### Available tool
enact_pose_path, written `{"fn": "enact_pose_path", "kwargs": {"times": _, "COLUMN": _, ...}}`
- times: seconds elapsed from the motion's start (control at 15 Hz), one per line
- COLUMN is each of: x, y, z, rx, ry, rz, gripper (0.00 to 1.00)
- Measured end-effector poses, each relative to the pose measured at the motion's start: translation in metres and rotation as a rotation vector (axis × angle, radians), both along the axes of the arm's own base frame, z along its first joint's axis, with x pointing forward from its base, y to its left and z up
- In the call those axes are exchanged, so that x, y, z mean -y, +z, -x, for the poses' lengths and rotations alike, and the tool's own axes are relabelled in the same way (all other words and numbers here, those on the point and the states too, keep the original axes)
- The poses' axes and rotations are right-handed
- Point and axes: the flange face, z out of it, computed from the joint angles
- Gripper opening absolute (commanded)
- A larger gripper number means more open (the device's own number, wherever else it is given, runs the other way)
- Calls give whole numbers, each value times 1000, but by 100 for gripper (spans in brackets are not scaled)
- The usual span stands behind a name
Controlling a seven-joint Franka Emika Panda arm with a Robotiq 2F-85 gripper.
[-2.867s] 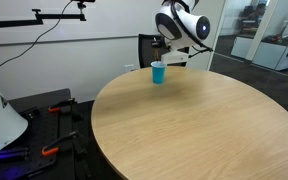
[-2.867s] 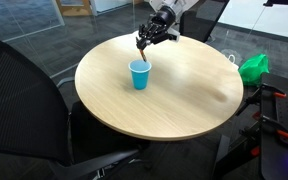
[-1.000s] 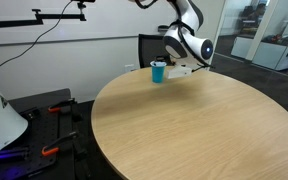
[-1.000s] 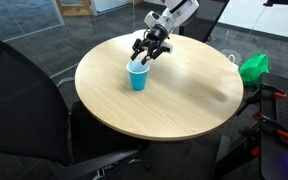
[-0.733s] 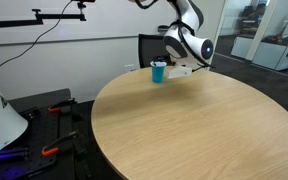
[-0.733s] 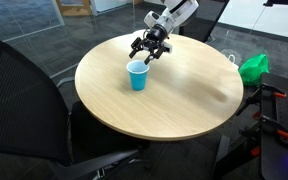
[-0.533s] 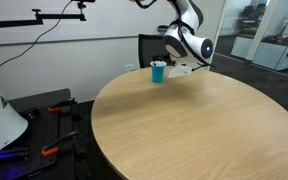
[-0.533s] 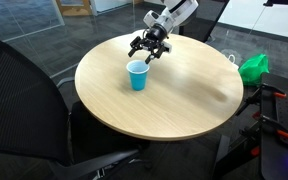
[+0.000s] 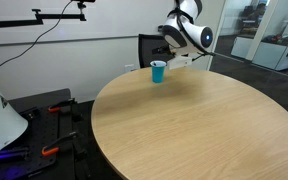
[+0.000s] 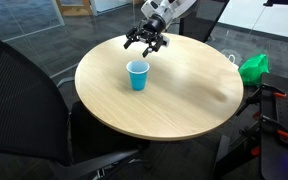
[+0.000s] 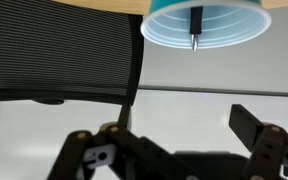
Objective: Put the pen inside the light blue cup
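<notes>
The light blue cup (image 9: 158,72) (image 10: 138,75) stands upright on the round wooden table (image 9: 184,130) (image 10: 189,95). In the wrist view the cup (image 11: 224,27) is seen from above at the top edge, and the pen (image 11: 195,28), thin and dark, stands inside it. My gripper (image 9: 171,52) (image 10: 145,42) (image 11: 169,135) hangs above and just beyond the cup, apart from it. It is open, with nothing between its fingers (image 11: 250,124).
A black mesh chair (image 10: 24,100) (image 11: 54,50) stands close to the table's edge and another black chair (image 9: 147,48) behind the cup. A green bag (image 10: 252,68) lies beyond the table. Stands and cables sit on the floor (image 9: 44,125).
The gripper opened right over the cup and let the pen go into it. It then rose and drew back from the cup.
</notes>
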Motion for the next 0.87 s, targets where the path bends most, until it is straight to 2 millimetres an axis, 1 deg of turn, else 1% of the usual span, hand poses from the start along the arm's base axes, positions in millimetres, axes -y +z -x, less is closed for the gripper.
{"fn": "enact_pose_path", "kwargs": {"times": 0.27, "x": -2, "y": 29, "z": 6, "rx": 65, "ry": 21, "rz": 5, "gripper": 100}}
{"fn": "enact_pose_path", "kwargs": {"times": 0.6, "x": -8, "y": 61, "z": 22, "rx": 125, "ry": 65, "rz": -3, "gripper": 100}}
{"fn": "enact_pose_path", "kwargs": {"times": 0.73, "x": -11, "y": 68, "z": 28, "rx": 133, "ry": 80, "rz": -10, "gripper": 100}}
{"fn": "enact_pose_path", "kwargs": {"times": 0.87, "x": -12, "y": 70, "z": 30, "rx": 131, "ry": 81, "rz": -11, "gripper": 100}}
